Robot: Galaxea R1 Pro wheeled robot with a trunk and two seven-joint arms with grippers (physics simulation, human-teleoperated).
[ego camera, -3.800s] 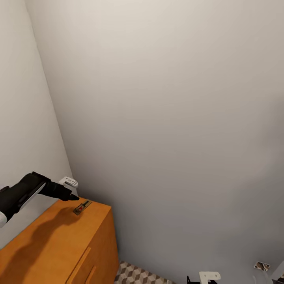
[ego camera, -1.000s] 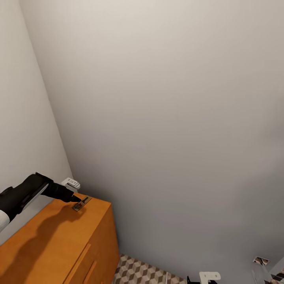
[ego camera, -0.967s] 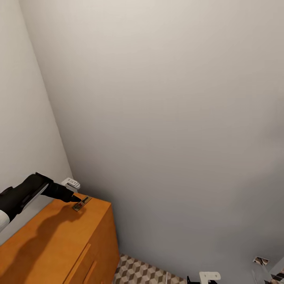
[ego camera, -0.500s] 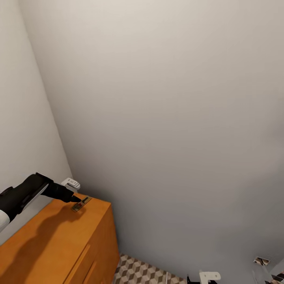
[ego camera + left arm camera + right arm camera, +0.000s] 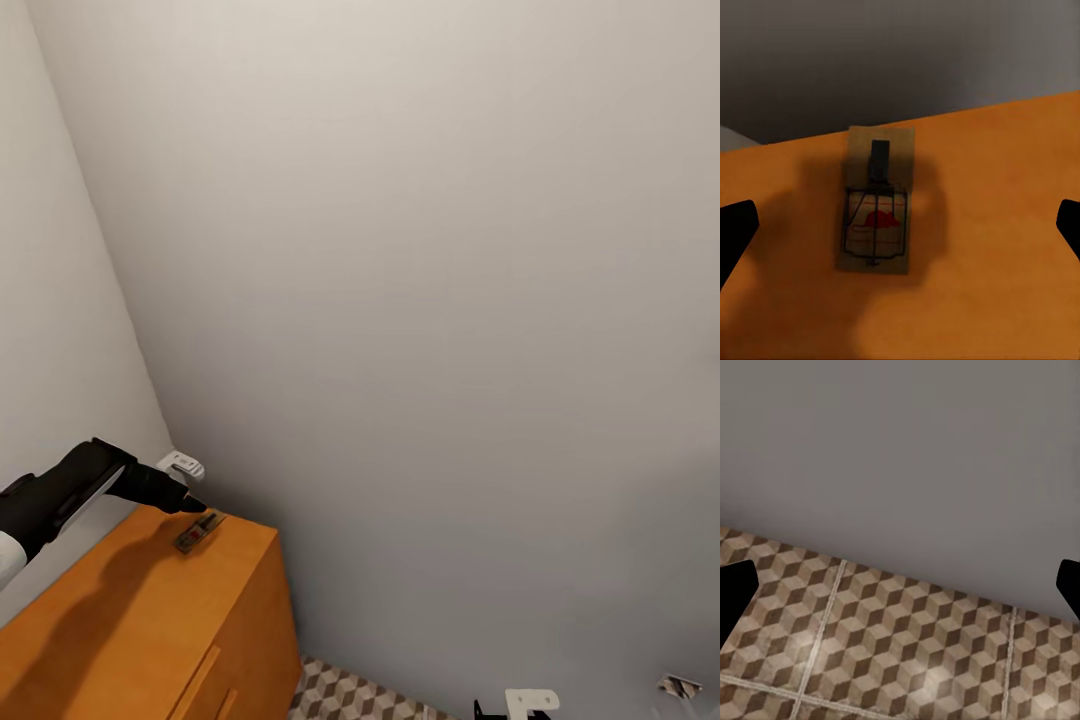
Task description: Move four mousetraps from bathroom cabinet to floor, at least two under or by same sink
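Observation:
One mousetrap [image 5: 198, 531], a small tan board with dark wire and a red mark, lies flat on top of the orange-brown cabinet [image 5: 120, 630] near its far corner. My left gripper [image 5: 190, 503] hovers just above it, clear of the wood. In the left wrist view the mousetrap [image 5: 876, 206] sits between the two spread fingertips [image 5: 735, 232], and the gripper [image 5: 900, 229] is open and empty. My right gripper [image 5: 900, 585] is open and empty above the cube-patterned bathroom floor [image 5: 885, 645], close to a grey wall. The sink is out of view.
Two plain grey walls meet in the corner behind the cabinet. A small white part of my own wrist sits just behind the left gripper. A strip of patterned floor [image 5: 345, 695] shows below the cabinet's end. A small flat object [image 5: 680, 686] lies at the lower right.
The head view has shifted a little. The left gripper, whose tip was down at the mousetrap, now stands slightly above it. The trap still lies on the cabinet top.

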